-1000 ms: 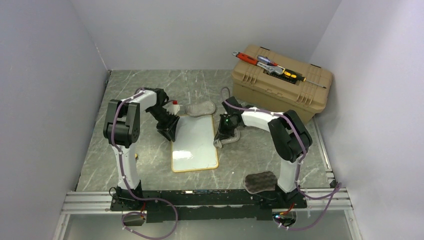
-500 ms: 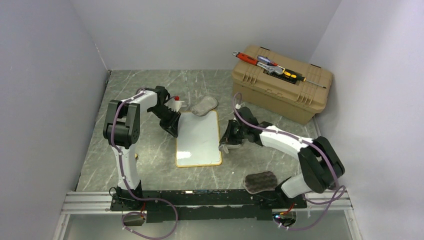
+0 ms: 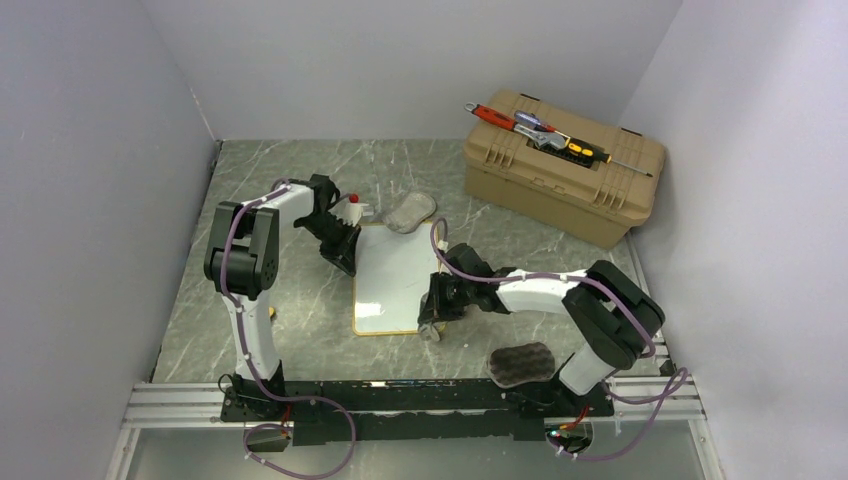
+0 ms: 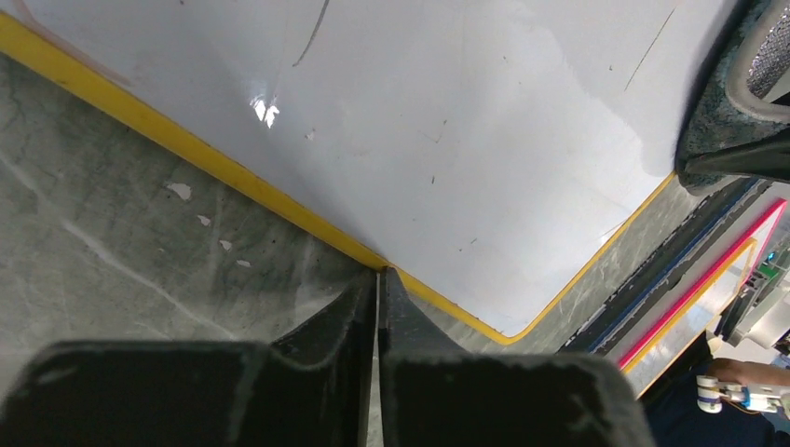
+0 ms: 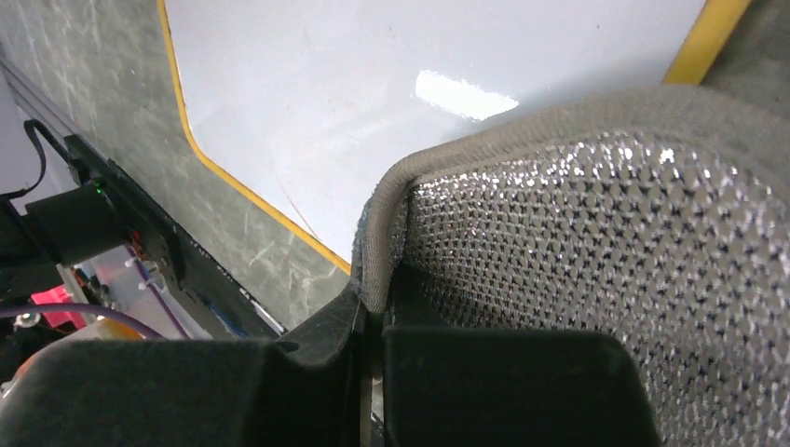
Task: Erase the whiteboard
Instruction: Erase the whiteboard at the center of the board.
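Tabletop (image 3: 200, 300) marbled grey. Toolbox (image 3: 560, 180) far right. Whiteboard (image 3: 395, 275) flat at centre, mostly clean, few faint marks. Grey pad (image 5: 559, 261) at board's near right corner, clamped in right fingers (image 5: 326, 326). Left fingers (image 4: 335, 317) together, tips at board's yellow left edge.

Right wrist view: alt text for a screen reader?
The right gripper pinches the edge of a grey mesh sponge, held over a glossy whiteboard with a yellow frame. The board looks clean here; grey marble table lies beyond its rounded corner.
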